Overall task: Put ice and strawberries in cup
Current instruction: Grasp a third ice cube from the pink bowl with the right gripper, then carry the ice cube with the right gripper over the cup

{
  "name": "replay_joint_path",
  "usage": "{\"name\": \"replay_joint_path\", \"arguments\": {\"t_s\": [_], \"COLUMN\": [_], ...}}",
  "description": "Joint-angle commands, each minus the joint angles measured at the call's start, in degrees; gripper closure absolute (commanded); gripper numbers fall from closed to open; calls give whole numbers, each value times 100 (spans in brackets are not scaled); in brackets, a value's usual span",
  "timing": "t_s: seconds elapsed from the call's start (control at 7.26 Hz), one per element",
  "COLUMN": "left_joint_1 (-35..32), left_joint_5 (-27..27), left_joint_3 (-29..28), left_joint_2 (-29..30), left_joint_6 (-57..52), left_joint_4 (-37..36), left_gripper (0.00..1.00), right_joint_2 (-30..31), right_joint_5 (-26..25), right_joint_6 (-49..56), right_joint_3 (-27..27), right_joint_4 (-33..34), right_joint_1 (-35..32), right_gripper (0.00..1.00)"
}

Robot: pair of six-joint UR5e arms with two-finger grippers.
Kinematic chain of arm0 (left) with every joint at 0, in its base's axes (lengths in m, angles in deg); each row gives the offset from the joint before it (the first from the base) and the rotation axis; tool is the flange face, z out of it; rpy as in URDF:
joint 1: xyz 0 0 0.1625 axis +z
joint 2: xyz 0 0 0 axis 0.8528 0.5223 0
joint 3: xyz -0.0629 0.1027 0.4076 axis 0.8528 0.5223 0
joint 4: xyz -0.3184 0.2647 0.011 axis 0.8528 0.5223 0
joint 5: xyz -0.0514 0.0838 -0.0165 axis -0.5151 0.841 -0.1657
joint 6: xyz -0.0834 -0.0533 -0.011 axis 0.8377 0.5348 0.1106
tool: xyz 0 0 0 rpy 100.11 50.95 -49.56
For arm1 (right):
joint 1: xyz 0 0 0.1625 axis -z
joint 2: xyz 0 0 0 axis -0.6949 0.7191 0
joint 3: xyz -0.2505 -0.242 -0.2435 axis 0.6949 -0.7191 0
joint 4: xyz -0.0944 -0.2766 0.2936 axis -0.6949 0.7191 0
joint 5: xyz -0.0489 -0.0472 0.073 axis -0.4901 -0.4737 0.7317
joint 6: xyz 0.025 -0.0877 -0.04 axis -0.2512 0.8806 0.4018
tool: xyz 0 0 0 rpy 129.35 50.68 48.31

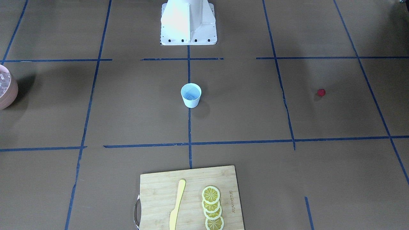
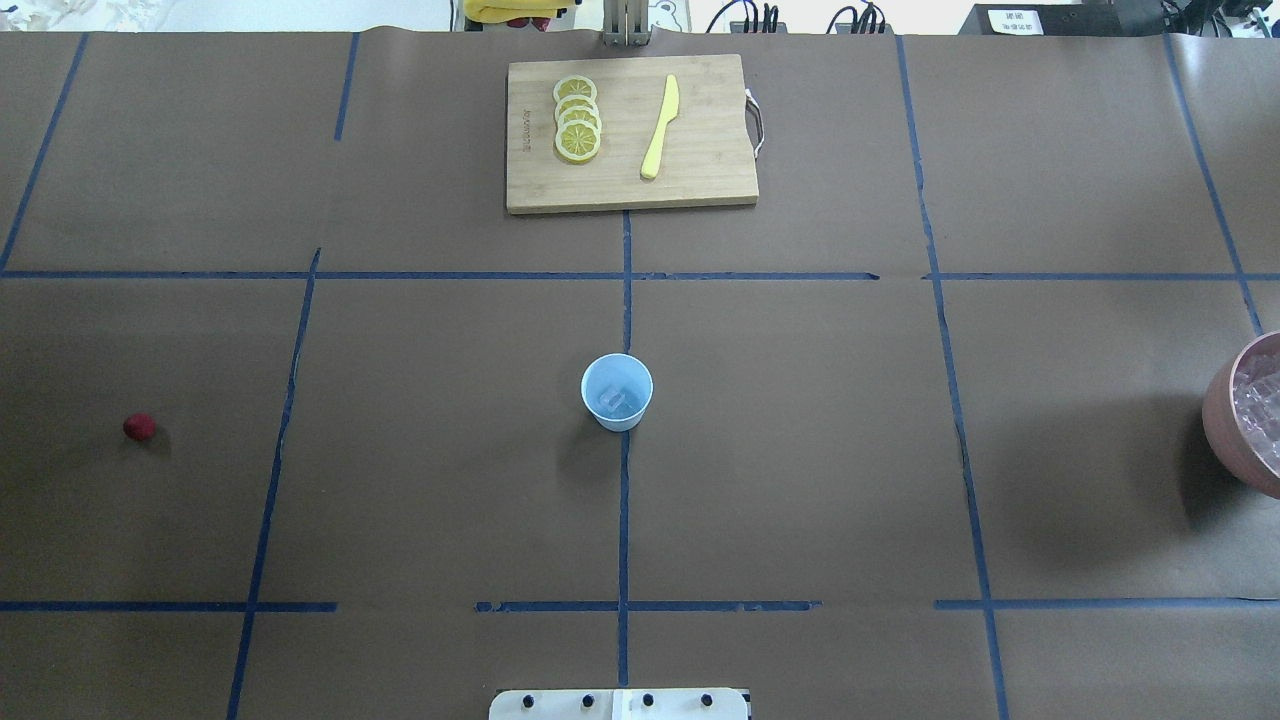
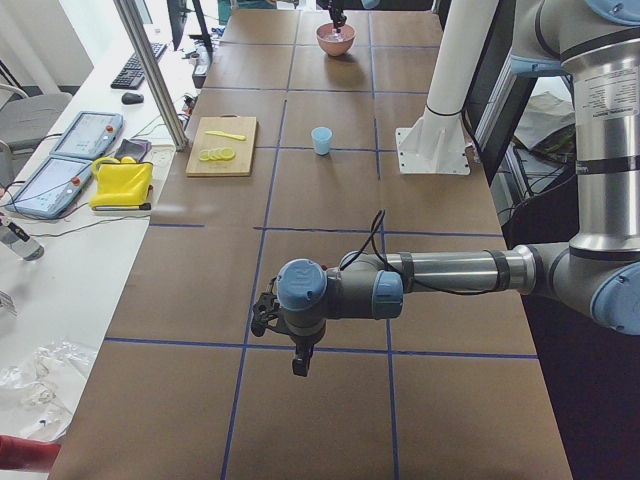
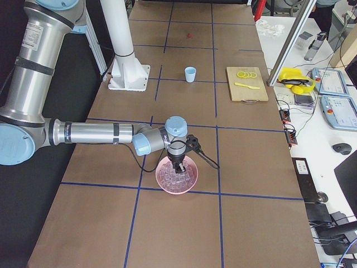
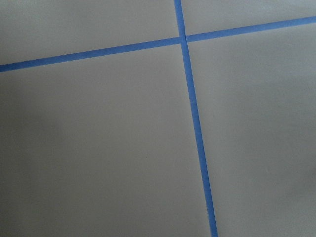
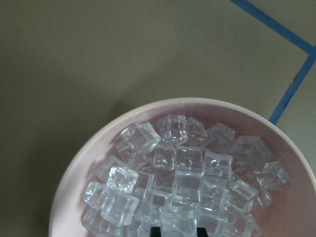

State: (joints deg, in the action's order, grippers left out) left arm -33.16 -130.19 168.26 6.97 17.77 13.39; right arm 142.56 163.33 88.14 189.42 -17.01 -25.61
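The brown surface (image 2: 800, 450) carries a wooden board (image 2: 700, 180) at the middle of its far edge, with lemon slices (image 2: 577, 118) and a yellow knife (image 2: 660, 128) on it. A pink bowl (image 2: 1225, 410) sits at the right edge. The right claw (image 4: 178, 164) reaches down into it; its dark fingertips (image 6: 156, 231) flank one cube, though whether they pinch it I cannot tell. The left claw (image 3: 298, 362) hangs over the left edge, its opening unreadable. The cup (image 2: 620, 420) stands upright mid-surface, one cube inside. The ice (image 6: 187, 163) fills the bowl. The strawberry (image 2: 139, 427) lies near the left edge.
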Motion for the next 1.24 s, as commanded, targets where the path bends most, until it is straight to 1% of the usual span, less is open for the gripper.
{"name": "replay_joint_path", "arguments": {"t_s": [0.0,0.28,0.41,0.55,0.69,0.83,1.1], "left_joint_1": [0,0,0,0,0,0,0], "left_joint_5": [-126,-206,-206,-206,-215,-215,-311], "left_joint_3": [0,-18,-9,0,0,0,0], "left_joint_2": [0,0,0,0,0,8,0], "left_joint_6": [0,0,0,0,0,0,0], "left_joint_4": [-48,-57,-66,-58,-31,-22,-14], "left_gripper": [0,0,0,0,0,0,0], "right_joint_2": [-264,-887,-1151,-1510,-2027,-2511,-3321], "right_joint_5": [119,111,120,120,76,50,-370], "right_joint_6": [-1262,-2169,-2434,-2472,-2655,-3214,-4645], "right_joint_3": [123,167,167,237,429,570,563], "right_joint_4": [96,166,183,601,1362,1788,1889], "right_joint_1": [-6,2,29,151,335,650,1562], "right_gripper": [100,100,100,100,100,100,100]}}
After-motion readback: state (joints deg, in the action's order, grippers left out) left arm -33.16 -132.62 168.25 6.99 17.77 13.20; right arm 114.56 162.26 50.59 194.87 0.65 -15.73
